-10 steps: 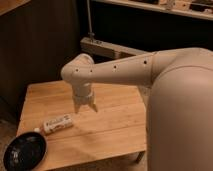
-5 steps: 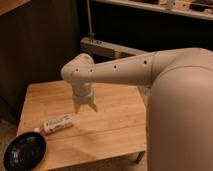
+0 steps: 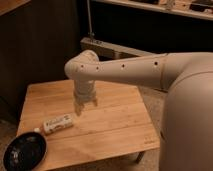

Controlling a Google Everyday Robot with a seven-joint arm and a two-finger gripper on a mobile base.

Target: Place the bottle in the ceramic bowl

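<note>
The small white bottle [image 3: 57,123] lies on its side on the wooden table [image 3: 110,127], near the front left, its cap pointing left. The glossy black ceramic bowl [image 3: 24,150] sits at the table's front left corner, just left of and below the bottle, and holds nothing. My gripper [image 3: 85,106] hangs from the white arm, pointing down over the table's middle, a short way up and to the right of the bottle. It holds nothing and its fingers look spread apart.
My large white arm [image 3: 145,70] and body [image 3: 190,120] fill the right side. Dark wooden panels [image 3: 40,45] stand behind the table, with a metal frame and shelf [image 3: 120,47] at the back. The floor [image 3: 150,100] shows to the right of the table.
</note>
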